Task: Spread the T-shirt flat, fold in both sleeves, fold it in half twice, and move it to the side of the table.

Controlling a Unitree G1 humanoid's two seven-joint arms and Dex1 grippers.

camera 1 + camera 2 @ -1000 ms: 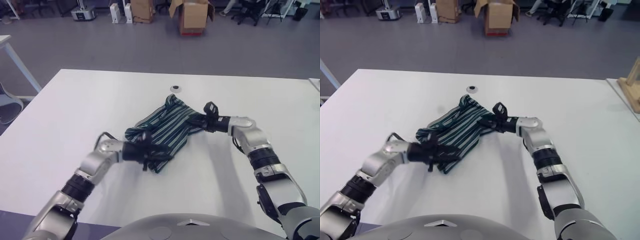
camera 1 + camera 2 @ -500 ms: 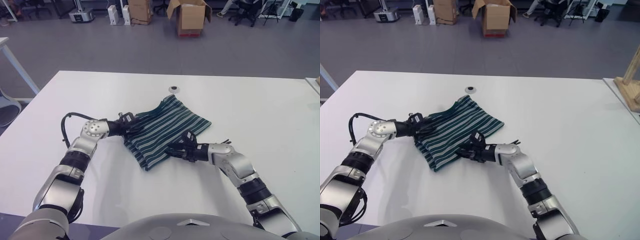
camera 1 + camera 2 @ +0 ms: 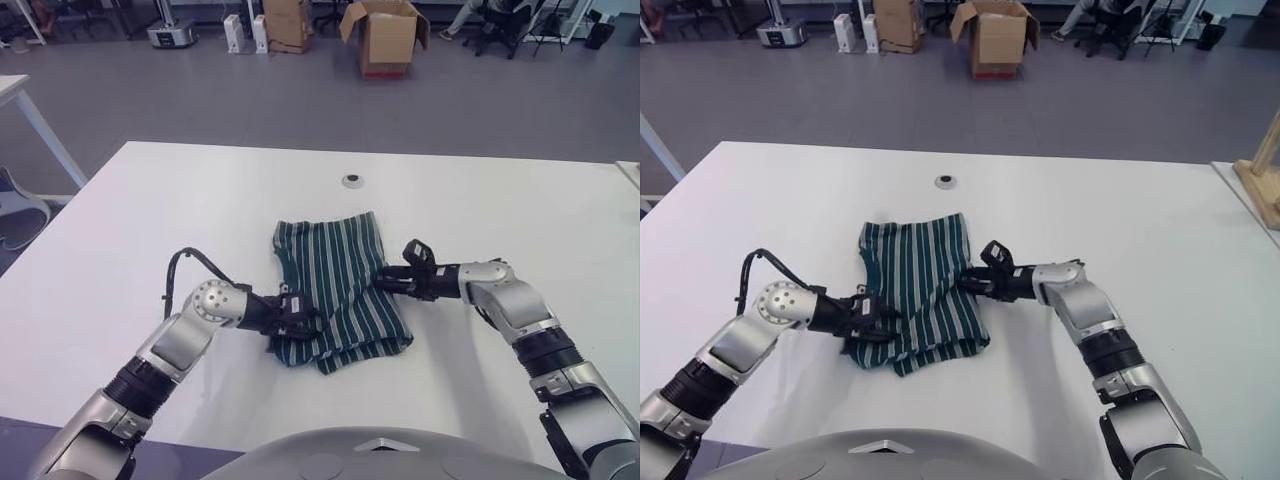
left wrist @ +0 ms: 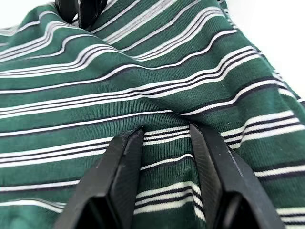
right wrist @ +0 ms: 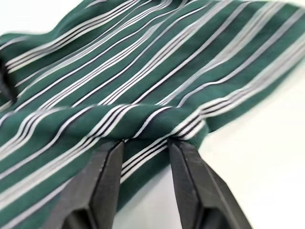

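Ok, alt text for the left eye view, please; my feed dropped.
A folded green striped T-shirt lies on a white table, the left claw gripping its near left corner and the right claw its right edge. A small round dark object sits beyond it.

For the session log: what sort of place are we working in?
Probably an office or lab workroom: a large white table, with an open cardboard box and office chairs on the grey floor beyond it.

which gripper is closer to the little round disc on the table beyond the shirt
Right. The right gripper grips the T-shirt at its right edge, midway up, nearer the disc. The left gripper grips the near left corner, farther from it.
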